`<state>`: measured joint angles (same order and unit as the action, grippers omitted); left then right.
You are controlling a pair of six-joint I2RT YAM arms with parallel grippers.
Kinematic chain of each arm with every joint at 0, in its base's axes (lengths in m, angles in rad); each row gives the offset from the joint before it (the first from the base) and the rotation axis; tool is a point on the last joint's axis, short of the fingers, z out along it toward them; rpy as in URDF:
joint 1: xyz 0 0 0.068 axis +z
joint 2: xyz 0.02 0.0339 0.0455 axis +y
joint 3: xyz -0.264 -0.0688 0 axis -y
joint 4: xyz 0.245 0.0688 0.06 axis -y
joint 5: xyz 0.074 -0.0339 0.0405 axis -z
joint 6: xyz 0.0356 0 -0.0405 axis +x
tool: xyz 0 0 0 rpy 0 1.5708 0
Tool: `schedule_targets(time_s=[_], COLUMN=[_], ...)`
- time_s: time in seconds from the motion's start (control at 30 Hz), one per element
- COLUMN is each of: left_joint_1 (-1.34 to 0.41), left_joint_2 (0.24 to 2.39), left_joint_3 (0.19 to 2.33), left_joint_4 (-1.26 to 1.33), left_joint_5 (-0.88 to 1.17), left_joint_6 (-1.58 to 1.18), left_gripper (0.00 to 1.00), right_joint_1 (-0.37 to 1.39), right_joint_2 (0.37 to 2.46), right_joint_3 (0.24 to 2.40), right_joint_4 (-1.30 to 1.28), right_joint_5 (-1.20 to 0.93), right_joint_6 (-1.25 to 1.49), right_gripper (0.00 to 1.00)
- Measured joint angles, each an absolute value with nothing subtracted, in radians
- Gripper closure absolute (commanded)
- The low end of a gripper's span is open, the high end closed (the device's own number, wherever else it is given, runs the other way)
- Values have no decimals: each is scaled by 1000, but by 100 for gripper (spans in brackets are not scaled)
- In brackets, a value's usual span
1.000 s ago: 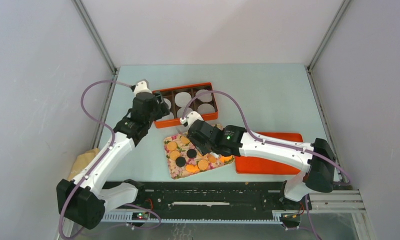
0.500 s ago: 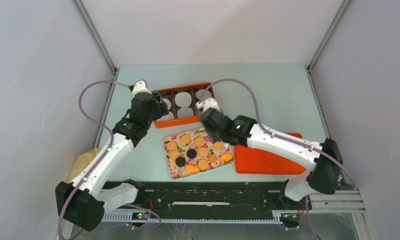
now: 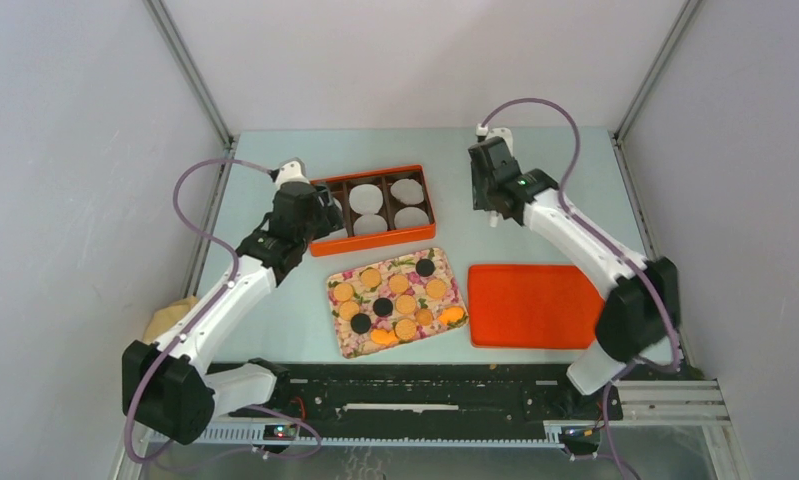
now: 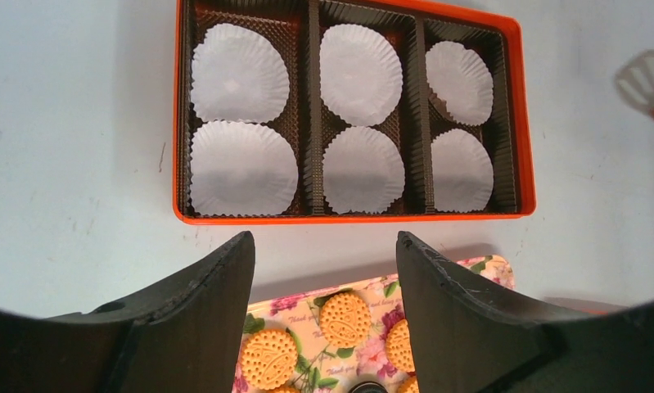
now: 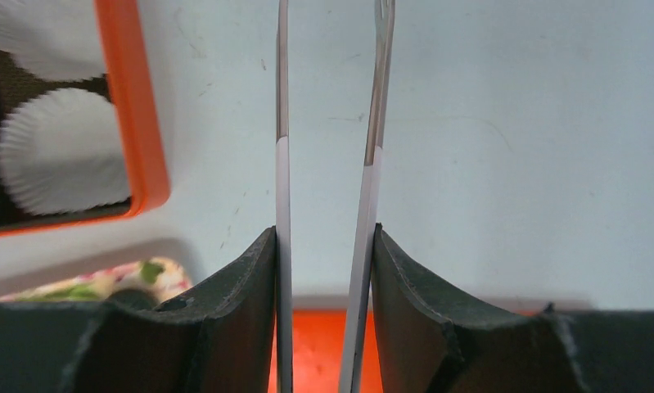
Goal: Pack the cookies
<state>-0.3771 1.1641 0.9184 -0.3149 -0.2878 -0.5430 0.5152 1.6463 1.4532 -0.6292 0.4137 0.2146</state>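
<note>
Left gripper [image 4: 323, 241]: standing wide open, gripping nothing; hovering over the left end of the box, its fingers [image 4: 200, 327] framing the far edge of the tray in the wrist view.

Right gripper [image 5: 324, 232]: closing partway on a pair of tongs [image 5: 283, 180], fingers pressing the two thin arms from outside; the arms are staying apart and running out ahead of the fingers.

Right arm position: reaching to the far side of the table, right of the box; tongs pointing over bare table, well apart from the tray.

Cookies [image 3: 406, 304]: lying flat on the floral tray [image 3: 343, 345] near the middle of the table, most golden-orange, three dark; none touching either gripper.

Tray placement: sitting at a slight angle, just on the near side of the box and just left of the lid.

Box [image 3: 320, 245]: orange, dark inside, sitting toward the far left; six white paper liners [image 4: 240, 72] resting in it, two to each of three sections.

Lid [image 3: 535, 305]: flat orange rectangle lying on the table at the right, beside the tray, under the right arm's forearm.

Tong tip: showing at the right edge of the left wrist view, slotted, with red behind it.
</note>
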Motion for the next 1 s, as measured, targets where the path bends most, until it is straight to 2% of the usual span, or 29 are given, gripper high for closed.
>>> schedule_targets(time_s=[0.27,0.4,0.57,0.67,0.77,0.87,1.0], left_joint_1=[-381,-382,-382,-382,-385,-387,-387], left_joint_2=[1209,1216,1243,1279,1300,1303,1304], left_joint_3=[920,926,926,931,933,933,933], left_joint_4=[-309,-300,-288,-280,-273,-271,-270], left_joint_5=[-277,-277,-275,-260,-251,-248,-247], left_joint_6=[-543,-543,-543,-546,-550,-550,-550], left_gripper=[31,31,31,31,31,31,31], right_joint_1=[459,416,345,309,296,295,295], right_joint_2=[2035,2081,2112,2148,2158,2159,2159], right_joint_3=[1585,1615,1618,1643,1657,1658,1658], right_joint_4=[-591,-620,-662,-690,-693,-693,-692], right_joint_5=[279,198,199,200,202,208,203], right_joint_6=[64,22,12,14,19,28,50], right_gripper=[100,100,99,92,79,51,47])
